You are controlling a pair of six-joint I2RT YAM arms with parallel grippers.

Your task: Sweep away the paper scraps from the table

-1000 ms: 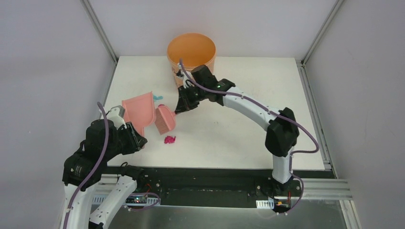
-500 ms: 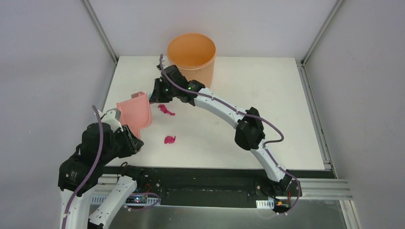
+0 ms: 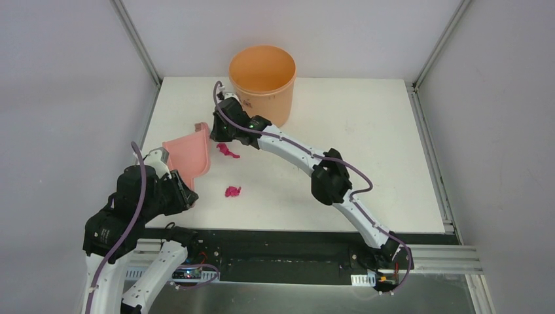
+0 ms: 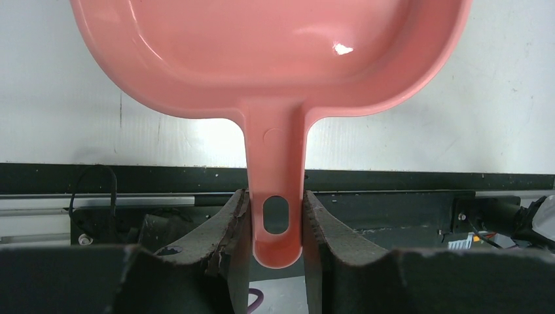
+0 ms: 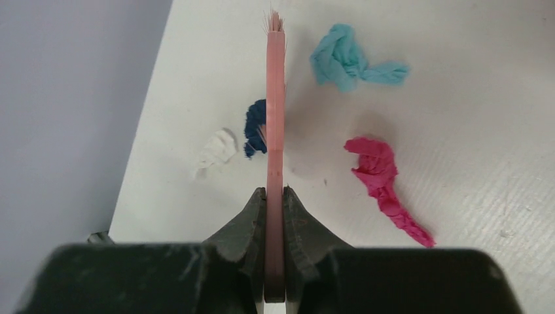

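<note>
Pink brush (image 5: 275,118), seen edge-on, thin and straight, a few bristles showing at the far tip. Close to its left, pink dustpan (image 3: 188,152), tilted up on edge, glossy inside, with an oval hole near the end of its handle. Behind the brush and a little right, orange bucket (image 3: 262,72), upright and open-topped. Farther out on both sides, grey walls (image 3: 65,98) and slanting metal posts (image 3: 134,39).

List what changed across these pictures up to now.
The right gripper, shut on the brush, swung left to the far end of the dustpan, uncovering a magenta scrap. The left gripper kept holding the dustpan; the nearer magenta scrap and orange bucket stayed put.
</note>
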